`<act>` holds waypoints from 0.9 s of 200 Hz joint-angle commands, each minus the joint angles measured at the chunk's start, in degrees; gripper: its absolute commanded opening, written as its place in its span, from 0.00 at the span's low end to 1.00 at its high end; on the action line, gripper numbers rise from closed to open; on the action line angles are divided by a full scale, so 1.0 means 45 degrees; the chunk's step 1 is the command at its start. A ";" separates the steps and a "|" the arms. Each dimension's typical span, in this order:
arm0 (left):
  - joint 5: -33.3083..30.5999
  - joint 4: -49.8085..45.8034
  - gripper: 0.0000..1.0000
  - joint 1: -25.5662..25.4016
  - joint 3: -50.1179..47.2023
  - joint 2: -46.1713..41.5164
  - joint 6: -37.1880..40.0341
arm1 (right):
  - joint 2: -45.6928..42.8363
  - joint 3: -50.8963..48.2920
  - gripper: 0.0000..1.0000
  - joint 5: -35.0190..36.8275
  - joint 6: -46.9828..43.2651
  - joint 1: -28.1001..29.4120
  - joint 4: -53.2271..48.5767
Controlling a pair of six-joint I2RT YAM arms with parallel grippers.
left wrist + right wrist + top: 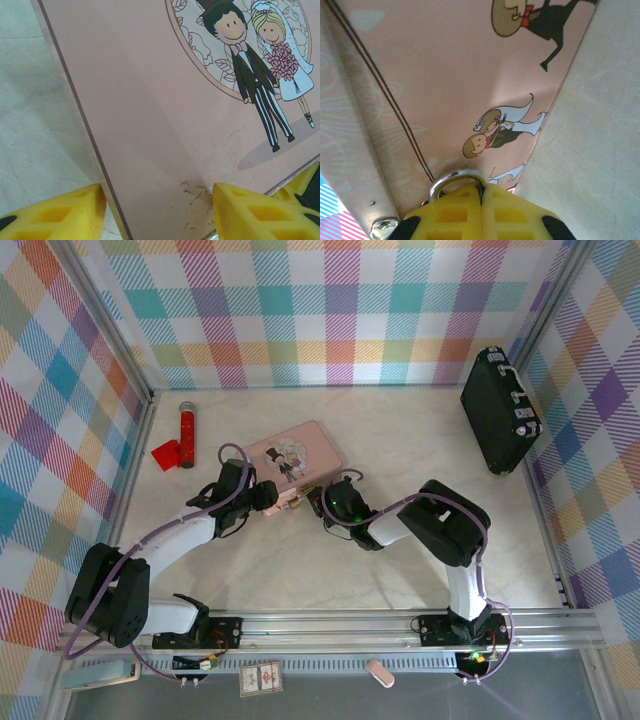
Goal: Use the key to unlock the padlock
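Right wrist view: the yellow fingers (pixel 450 215) of the right gripper (pixel 482 192) are seen pressed together, clamped on something thin, most likely the key, just short of the small silvery-shackled padlock (pixel 451 175). Its thin loop arches just above the fingertips, against the wall of the pink rectangular tin (pixel 445 75) printed with cartoon wedding figures. The padlock's body is hidden behind the fingers.

In the left wrist view, the yellow fingers (pixel 55 215) of the left gripper (pixel 157 215) are held wide apart, with one edge of the tin's lid (pixel 150 100) lying between them.

From the top external view, both grippers (pixel 272 496) (pixel 316 494) are placed at the near side of the tin (pixel 300 450) on the pale marbled counter (pixel 400 440). A red cylinder (pixel 186 422) with a red tag (pixel 168 453) lies left of the tin, and a black case (pixel 498 410) stands well to its right.
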 commanded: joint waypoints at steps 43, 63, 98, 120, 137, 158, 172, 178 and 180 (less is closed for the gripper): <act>0.0464 -0.0669 0.57 -0.0304 0.0147 0.0314 0.0191 | -0.0141 -0.0401 0.00 0.0234 -0.0310 -0.0311 0.0318; 0.0435 -0.0688 0.57 -0.0304 0.0137 0.0320 0.0206 | -0.0408 -0.0584 0.00 0.0406 -0.0525 -0.0370 0.0128; 0.0415 -0.0706 0.57 -0.0304 0.0149 0.0321 0.0199 | -0.0461 -0.0768 0.00 0.0411 -0.0506 -0.0450 0.0322; 0.0313 -0.0739 0.58 -0.0296 0.0149 0.0307 0.0202 | -0.0479 -0.0914 0.00 0.0477 -0.0458 -0.0449 0.0433; 0.0264 -0.0747 0.58 -0.0304 0.0154 0.0311 0.0217 | -0.0574 -0.1021 0.00 0.0516 -0.0495 -0.0506 0.0416; 0.0317 -0.0747 0.58 -0.0304 0.0186 0.0393 0.0215 | -0.0713 -0.1081 0.00 0.0583 -0.0573 -0.0508 0.0245; 0.0327 -0.0747 0.58 -0.0302 0.0195 0.0438 0.0216 | -0.0790 -0.1188 0.00 0.0667 -0.0595 -0.0508 0.0230; 0.0317 -0.0747 0.58 -0.0304 0.0195 0.0438 0.0224 | -0.0829 -0.1236 0.00 0.0710 -0.0614 -0.0527 0.0226; 0.0310 -0.0747 0.58 -0.0304 0.0198 0.0438 0.0214 | -0.0845 -0.1247 0.00 0.0721 -0.0624 -0.0527 0.0225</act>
